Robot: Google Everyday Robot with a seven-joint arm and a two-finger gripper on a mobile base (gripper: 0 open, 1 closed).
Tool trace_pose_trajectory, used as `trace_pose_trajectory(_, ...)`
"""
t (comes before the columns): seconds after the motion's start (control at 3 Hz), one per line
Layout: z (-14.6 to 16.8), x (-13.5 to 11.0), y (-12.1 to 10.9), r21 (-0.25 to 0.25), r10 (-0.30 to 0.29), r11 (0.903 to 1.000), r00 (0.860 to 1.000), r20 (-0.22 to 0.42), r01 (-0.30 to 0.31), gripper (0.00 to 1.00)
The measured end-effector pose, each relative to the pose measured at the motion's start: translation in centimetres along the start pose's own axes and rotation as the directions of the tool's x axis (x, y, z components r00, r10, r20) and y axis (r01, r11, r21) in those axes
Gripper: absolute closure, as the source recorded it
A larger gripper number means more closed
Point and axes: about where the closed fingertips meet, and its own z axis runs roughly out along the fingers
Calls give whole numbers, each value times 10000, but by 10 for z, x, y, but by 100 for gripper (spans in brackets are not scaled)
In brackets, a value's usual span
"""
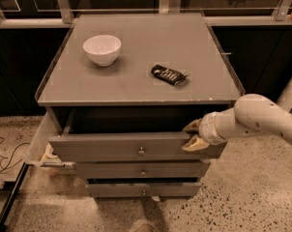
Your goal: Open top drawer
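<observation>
Gripper: the gripper [193,135] sits at the right end of the top drawer's [102,148] front panel, level with the panel's upper edge.
Grip: cannot tell whether it is clamped on the panel or only lies against it.
Arm: a pale, rounded arm [262,121] comes in from the right edge and slopes down to the gripper.
Top drawer: pulled out from the cabinet, its grey front panel standing forward of the two drawers below, with a dark opening behind it (the inside lies in shadow).
Knob: a small round metal knob [141,152] at the centre of the front panel, well left of the gripper.
Middle drawer: the middle drawer [112,169] is a slimmer grey front just under the top one.
Bottom drawer: the bottom drawer [117,189] is narrower again and lowest.
Cabinet top: the flat grey cabinet top [151,37] overhangs the opening.
Bowl: a white bowl [102,49] stands upright on the left rear part of the top.
Packet: a dark packet [169,74] lies flat right of the bowl, apart from it.
Floor: speckled floor [247,197] around the cabinet, with a thin cable [2,154] at the left.
</observation>
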Motion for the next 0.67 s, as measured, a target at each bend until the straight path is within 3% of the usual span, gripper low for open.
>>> trace_pose_trajectory(0.33,0,0,0,-2,6,10000,10000,4,-6,58)
trace_pose_trajectory(0.67,-3,11,4,-146,539,9985,9981,310,-534,34)
